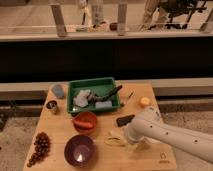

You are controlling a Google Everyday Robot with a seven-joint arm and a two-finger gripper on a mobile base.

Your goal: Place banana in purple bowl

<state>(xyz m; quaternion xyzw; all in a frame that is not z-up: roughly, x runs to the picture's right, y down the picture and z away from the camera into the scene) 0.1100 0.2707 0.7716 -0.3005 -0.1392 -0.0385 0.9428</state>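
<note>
Just the one cam view. Green tray (pixel 92 81) at the back of the table (pixel 59 126) has a couple of grey-white bits + a dark utensil-looking thing in it. Orange-red bowl (pixel 85 131) in front of it holds an orange carrot-ish item (pixel 85 123). Purple bowl (pixel 68 150) sits near the front edge, can't tell what's inside tbh. Banana (pixel 115 139) lies on the table just right of the purple bowl, not in it. Gripper (pixel 125 126) is right by the banana's right end, jaws spread wide, not holding anything afaict.

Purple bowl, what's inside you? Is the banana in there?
Only a pale glint shows inside the purple bowl; nothing covers it. The banana lies outside on the table, with the gripper right by it, mostly in plain view.
</note>
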